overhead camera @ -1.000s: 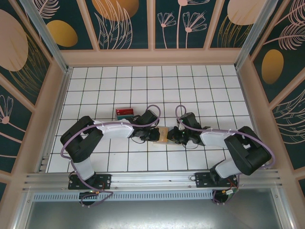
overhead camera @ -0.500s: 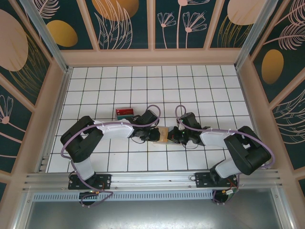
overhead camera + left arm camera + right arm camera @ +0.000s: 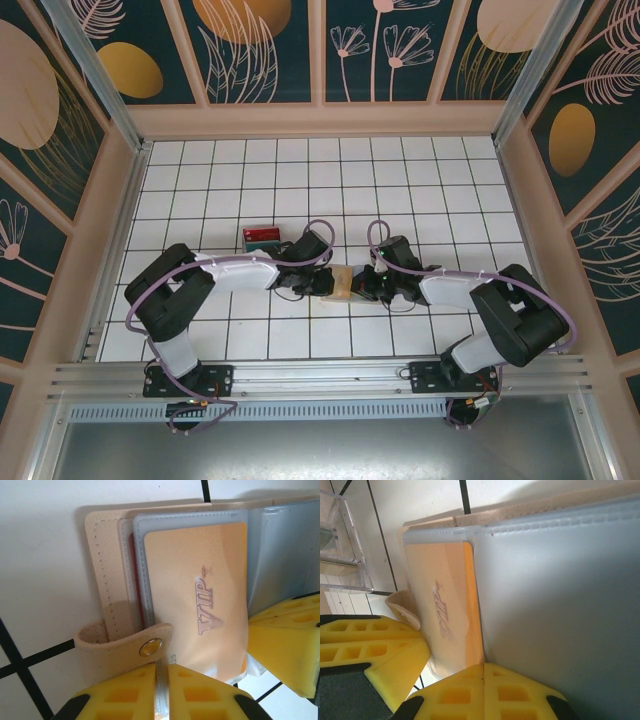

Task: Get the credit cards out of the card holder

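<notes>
The card holder (image 3: 343,283) lies open on the tiles between both grippers. In the left wrist view its tan leather cover (image 3: 100,580) with a snap strap (image 3: 125,645) holds clear sleeves. One sleeve carries a tan-orange credit card (image 3: 200,595) marked VIP, and a red edge (image 3: 131,580) shows behind it. My left gripper (image 3: 162,685) is closing on a clear sleeve's edge. My right gripper (image 3: 484,685) is shut at the seam between the orange card (image 3: 440,605) and a grey sleeve (image 3: 560,580). Seen from above, the left gripper (image 3: 330,283) and the right gripper (image 3: 362,285) face each other.
A clear plastic tray (image 3: 247,240) holding a red card stands just behind the left wrist; its wall (image 3: 345,545) shows in the right wrist view. Wooden walls enclose the white tiled floor (image 3: 450,180), which has free room toward the back.
</notes>
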Controlling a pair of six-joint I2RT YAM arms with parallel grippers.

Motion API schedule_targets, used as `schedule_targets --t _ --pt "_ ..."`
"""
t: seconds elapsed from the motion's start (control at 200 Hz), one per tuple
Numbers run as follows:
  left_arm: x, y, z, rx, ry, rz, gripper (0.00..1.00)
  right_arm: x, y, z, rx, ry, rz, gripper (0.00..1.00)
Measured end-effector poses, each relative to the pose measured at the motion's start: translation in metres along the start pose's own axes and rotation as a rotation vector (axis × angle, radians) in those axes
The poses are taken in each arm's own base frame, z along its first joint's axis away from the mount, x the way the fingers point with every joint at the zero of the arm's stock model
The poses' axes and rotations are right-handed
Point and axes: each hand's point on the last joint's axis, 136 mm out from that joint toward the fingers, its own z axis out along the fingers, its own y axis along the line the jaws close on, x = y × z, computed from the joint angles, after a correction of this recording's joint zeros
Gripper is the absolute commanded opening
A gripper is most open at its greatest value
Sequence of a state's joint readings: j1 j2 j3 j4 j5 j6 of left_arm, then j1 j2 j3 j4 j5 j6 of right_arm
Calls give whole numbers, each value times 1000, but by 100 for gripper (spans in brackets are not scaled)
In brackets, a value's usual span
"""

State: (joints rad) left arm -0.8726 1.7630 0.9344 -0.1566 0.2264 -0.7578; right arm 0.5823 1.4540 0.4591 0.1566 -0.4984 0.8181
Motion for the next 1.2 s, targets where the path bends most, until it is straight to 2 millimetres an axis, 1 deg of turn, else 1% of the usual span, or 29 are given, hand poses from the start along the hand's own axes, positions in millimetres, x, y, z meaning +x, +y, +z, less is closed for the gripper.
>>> schedule_targets --t 0.165,0.23,0.25,0.566,0.691,0.911,1.056,1.136,1.171,1.201 --pt "0 1 -2 5 -8 -12 9 0 0 0 -2 -1 -1 0" --pt "-1 1 -2 6 -8 -15 3 0 0 0 -2 -1 -1 0" --pt "-1 1 -2 7 -8 -12 2 0 0 0 -2 -1 -1 0" --pt "-1 1 -1 7 -9 -15 2 0 0 0 -1 -2 -1 0" --pt "-1 1 -1 8 -10 -15 2 0 0 -4 -5 -17 -4 0" --pt "-1 2 0 7 -9 -15 2 -2 -14 -16 8 -46 33 0" --pt "-1 2 0 6 -9 -15 2 -3 -18 -18 16 -48 41 0" --pt "-1 2 0 6 -9 -15 3 -3 -17 -18 14 -48 40 19" --pt "-1 2 0 6 -9 -15 3 -3 -17 -18 12 -46 36 23" --pt "-1 2 0 6 -9 -15 3 -2 -16 -18 8 -45 31 24"
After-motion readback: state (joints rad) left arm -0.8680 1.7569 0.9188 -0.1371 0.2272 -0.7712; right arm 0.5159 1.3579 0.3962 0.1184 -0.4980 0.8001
